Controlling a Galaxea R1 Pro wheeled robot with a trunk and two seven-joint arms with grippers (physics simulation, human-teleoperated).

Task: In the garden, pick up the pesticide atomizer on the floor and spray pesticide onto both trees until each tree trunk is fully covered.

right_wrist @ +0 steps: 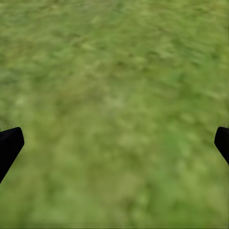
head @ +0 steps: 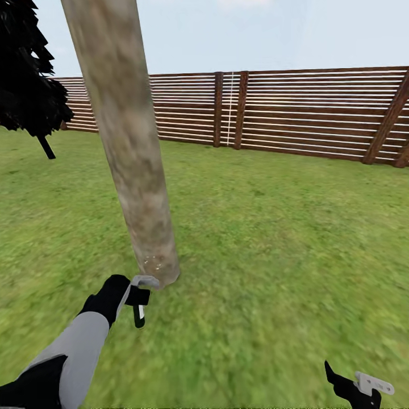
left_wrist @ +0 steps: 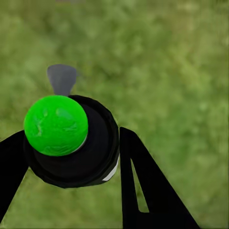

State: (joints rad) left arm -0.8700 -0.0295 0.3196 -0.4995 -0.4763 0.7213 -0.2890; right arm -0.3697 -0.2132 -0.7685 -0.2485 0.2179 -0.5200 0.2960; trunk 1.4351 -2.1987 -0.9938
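The left gripper has its jaws clenched on the small black cylindrical pesticide atomizer with a bright green cap, held just beside the base of the thick pale beige-grey mottled tree trunk, above the green grass floor. A few white specks dot the trunk's foot. The right gripper hangs low with jaws spread wide over grass, before the brown slatted wooden fence

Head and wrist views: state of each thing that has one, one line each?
Left gripper: shut on the atomizer, beside the trunk's base.
Atomizer: held between the left jaws, green cap toward the camera.
Right gripper: open, nothing between the jaws, over grass.
Trunk: standing, tilted in the head view, a few white specks near the base.
Fence: standing, slats whole.
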